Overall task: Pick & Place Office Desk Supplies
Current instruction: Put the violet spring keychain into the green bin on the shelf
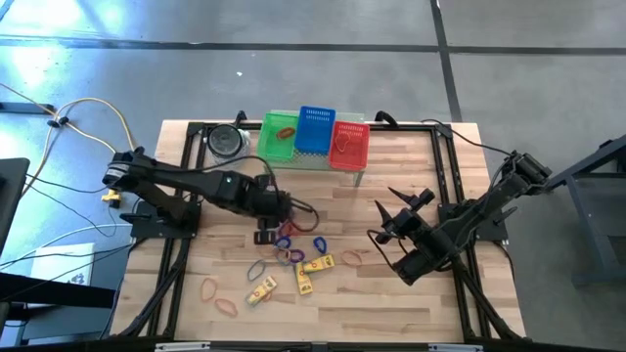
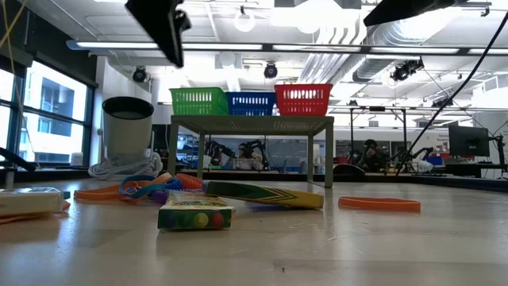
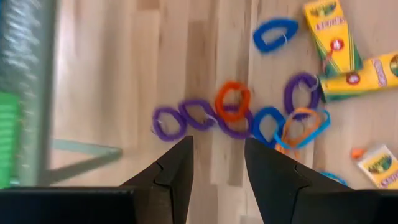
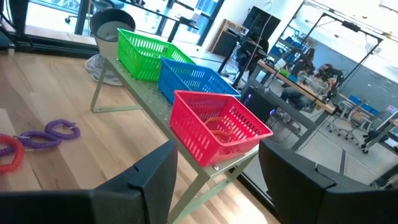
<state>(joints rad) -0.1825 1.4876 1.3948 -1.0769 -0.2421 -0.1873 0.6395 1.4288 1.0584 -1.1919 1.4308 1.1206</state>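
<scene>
Loose supplies lie flat on the wooden table: a chain of purple, orange and blue loops (image 3: 233, 115) (image 1: 291, 244), small yellow crayon boxes (image 3: 331, 32) (image 1: 315, 264) and thin orange bands (image 1: 225, 305). My left gripper (image 3: 217, 165) (image 1: 277, 227) hangs open above the loop chain, pointing steeply down, touching nothing. My right gripper (image 4: 217, 180) (image 1: 386, 217) waits open at the table's right, roughly level, facing the baskets. The green basket (image 1: 283, 137) and the red basket (image 1: 349, 144) each hold an orange band; the blue basket (image 1: 315, 130) stands between them.
The three baskets sit in a row on a small pale green stand (image 4: 155, 118) at the table's far middle. A round grey tin (image 1: 227, 140) stands left of it. A black frame (image 1: 445, 166) edges the table. Bare wood lies along the near edge (image 1: 391, 313).
</scene>
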